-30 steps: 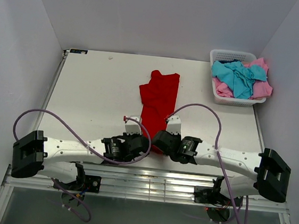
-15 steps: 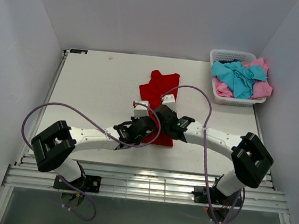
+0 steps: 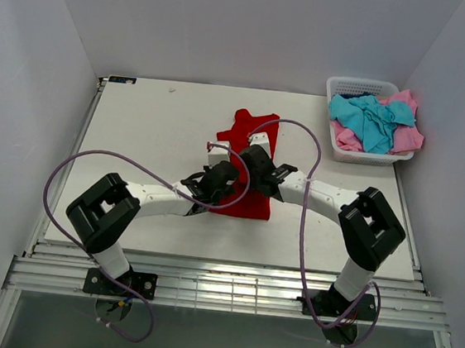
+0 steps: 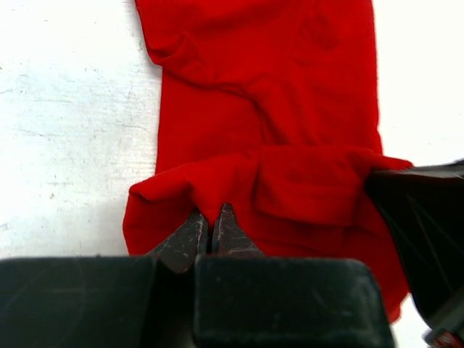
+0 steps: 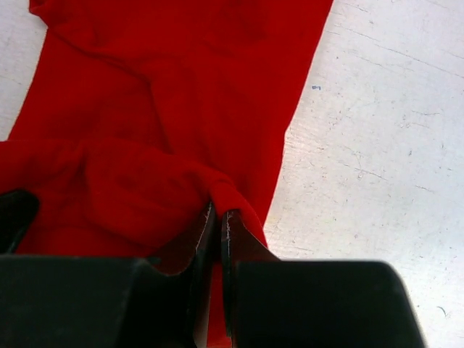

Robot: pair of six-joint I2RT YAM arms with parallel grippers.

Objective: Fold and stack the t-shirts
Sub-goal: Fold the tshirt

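Advanced from near edge to mid-counter (image 3: pixel 136 139), both arms. Top view: left pincer (image 3: pixel 222 173) and right pincer (image 3: pixel 254 161) side by side over red t-shirt (image 3: pixel 252 130), mid-fold; turquoise t-shirt (image 3: pixel 371 120) and pink t-shirt (image 3: pixel 409 138) heaped in basket (image 3: pixel 341 86), unfolded. Left wrist: clamped on lifted hem, cloth flat ahead. Right wrist: likewise, opposite corner.

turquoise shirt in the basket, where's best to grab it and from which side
Probably a raised fold near the middle of the turquoise shirt, from straight above: it lies crumpled atop the pink shirt, and the basket walls block sideways approaches.
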